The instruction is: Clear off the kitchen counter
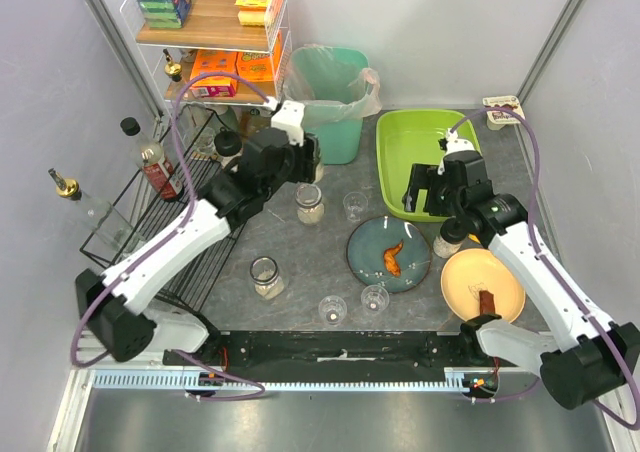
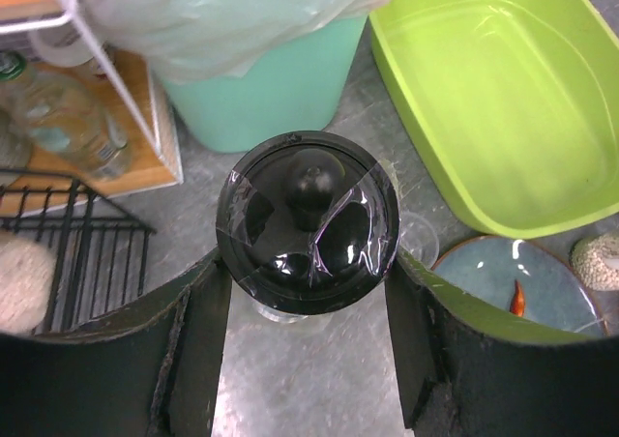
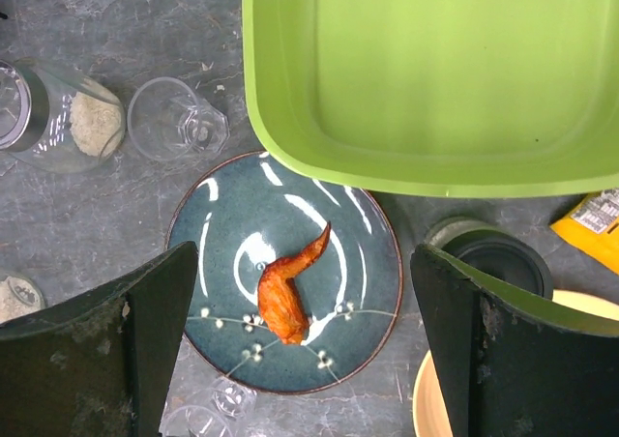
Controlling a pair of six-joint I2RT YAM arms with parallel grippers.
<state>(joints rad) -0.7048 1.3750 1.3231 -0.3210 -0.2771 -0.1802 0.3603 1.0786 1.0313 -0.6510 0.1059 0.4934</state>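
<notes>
Directly under left fingers (image 2: 198, 360) gripping a jar (image 2: 308, 222) lies the kitchen counter (image 2: 309, 384).

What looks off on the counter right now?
Clear tape is stuck across the black lid of the jar in the left gripper, as if patched. A chicken wing lies alone on the blue plate. Nothing looks spilled or tipped.

- Bin (image 1: 338, 122) sits upper centre, tub (image 1: 405, 147) just right of it.
- Jar (image 2: 308, 222) stands below the bin.
- Plate (image 1: 368, 247) holding a chicken wing (image 1: 393, 258) lies on the table (image 1: 310, 257) below the tub.
- Rack (image 1: 195, 277) stands far left.
</notes>
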